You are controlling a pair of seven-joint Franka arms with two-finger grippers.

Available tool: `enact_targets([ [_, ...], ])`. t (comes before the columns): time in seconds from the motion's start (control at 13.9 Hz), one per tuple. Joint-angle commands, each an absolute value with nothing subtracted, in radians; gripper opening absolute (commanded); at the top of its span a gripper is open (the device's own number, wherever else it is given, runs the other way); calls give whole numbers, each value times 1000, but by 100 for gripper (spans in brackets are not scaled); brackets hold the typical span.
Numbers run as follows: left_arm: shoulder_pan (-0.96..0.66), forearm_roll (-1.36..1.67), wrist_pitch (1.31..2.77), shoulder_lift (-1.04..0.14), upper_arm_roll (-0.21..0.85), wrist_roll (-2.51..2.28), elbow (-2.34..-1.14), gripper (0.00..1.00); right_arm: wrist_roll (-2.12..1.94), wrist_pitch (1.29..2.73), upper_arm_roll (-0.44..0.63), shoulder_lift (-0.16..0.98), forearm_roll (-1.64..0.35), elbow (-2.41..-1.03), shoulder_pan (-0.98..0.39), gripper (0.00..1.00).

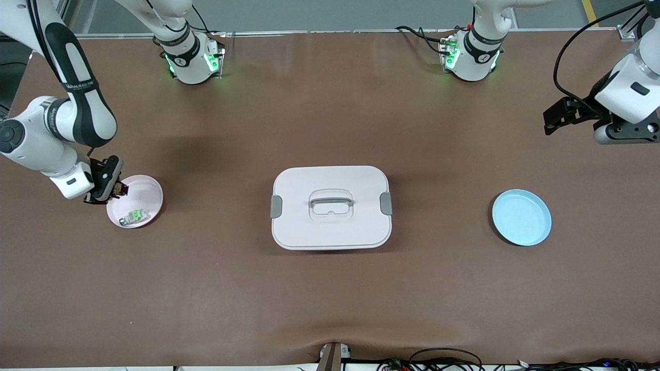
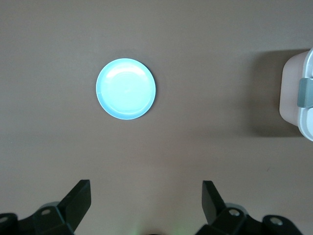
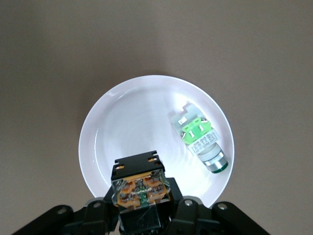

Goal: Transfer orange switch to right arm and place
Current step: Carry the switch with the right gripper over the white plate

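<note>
The right gripper point(image 3: 143, 208) pinches the orange switch point(image 3: 141, 190) and hangs over the rim of the pink plate point(image 1: 149, 186), which sits near the surface's edge at the right arm's end; a pale green-centred switch point(image 3: 199, 138) already lies in that plate. The likeliest fault from here, as I judge it, is a release too close to the rim: the switch could tip off the lip onto the brown surface point(image 1: 330, 288), or drop against the green switch and knock it. A tilted hold could also let it roll once freed. The plate's middle looks bare, so there is room to set it down apart from its neighbour. The left gripper point(image 2: 146, 205), fingers spread and holding nothing, waits up over the surface's corner at the left arm's end, well apart from the blue plate point(image 1: 521, 217). The white lidded box point(image 1: 330, 207) sits mid-surface, and wide open brown surface lies between it and either plate.
</note>
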State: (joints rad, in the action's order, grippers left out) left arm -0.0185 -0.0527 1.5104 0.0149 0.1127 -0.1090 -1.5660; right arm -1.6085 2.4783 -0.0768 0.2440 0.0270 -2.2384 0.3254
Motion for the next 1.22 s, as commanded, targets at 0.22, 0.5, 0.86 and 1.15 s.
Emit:
enact_targets([
  [0.22, -20, -37, 1525, 48, 106, -86, -1600, 100, -1672, 2560, -92, 255, 46, -2305, 360, 1],
  [0.5, -20, -37, 1525, 43, 106, -86, -1600, 100, -1680, 2683, -92, 284, 57, -2355, 367, 1],
  [0.86, -20, -37, 1539, 41, 106, -86, -1595, 100, -1730, 2787, -92, 344, 66, -2358, 373, 4],
  [1.15, -20, -37, 1539, 43, 106, -86, -1597, 100, -1740, 2813, -92, 364, 66, -2371, 377, 6],
])
